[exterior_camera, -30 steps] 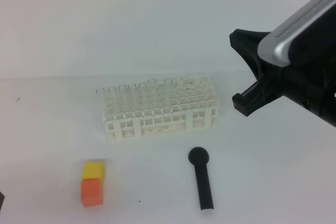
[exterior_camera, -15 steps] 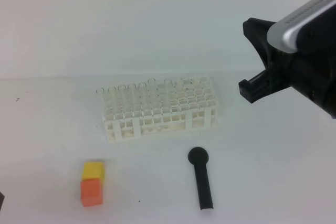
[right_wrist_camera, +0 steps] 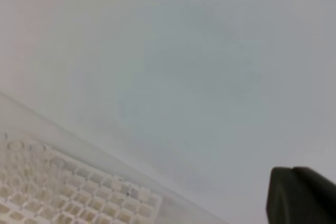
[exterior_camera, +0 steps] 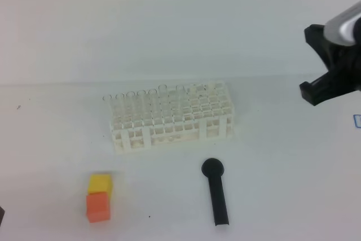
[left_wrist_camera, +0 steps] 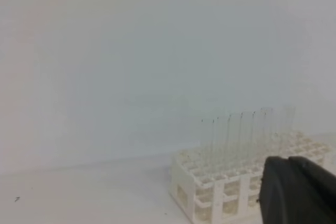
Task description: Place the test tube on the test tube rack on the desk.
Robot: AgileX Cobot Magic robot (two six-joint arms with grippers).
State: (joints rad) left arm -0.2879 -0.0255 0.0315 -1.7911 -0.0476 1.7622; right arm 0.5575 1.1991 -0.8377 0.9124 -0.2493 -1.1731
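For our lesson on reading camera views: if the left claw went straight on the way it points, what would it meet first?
Probably the white plastic lattice test tube rack with its row of clear glass tubes, directly ahead of the shut black left claw; depth is unclear.

black club (exterior_camera: 216, 193), yellow block (exterior_camera: 100, 184) — orange block (exterior_camera: 98, 206)

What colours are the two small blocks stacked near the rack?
Yellow block behind, orange block in front; exterior high view.
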